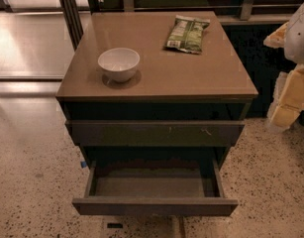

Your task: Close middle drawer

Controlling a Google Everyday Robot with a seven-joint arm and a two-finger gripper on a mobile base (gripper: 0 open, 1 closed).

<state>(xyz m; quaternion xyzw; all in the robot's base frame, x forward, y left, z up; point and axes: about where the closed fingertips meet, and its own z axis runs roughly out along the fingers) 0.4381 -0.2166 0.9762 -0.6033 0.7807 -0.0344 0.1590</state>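
The middle drawer (155, 206) is dark grey-brown with a plain flat front and no handle. It is pulled far out at the bottom of the cabinet, and its empty inside (151, 185) shows. Above it is a wider drawer front (155, 133) with pale scratch marks, standing slightly proud of the cabinet. My gripper (288, 103) is the pale, yellowish shape at the right edge, beside the cabinet's right side and above the floor. It is well apart from the open drawer and touches nothing that I can see.
On the tan cabinet top (156, 78) stand a white bowl (119, 63) at the left and a green snack bag (186, 33) at the back right. Speckled floor (32, 182) surrounds the cabinet. Dark metal frames (70, 9) stand behind.
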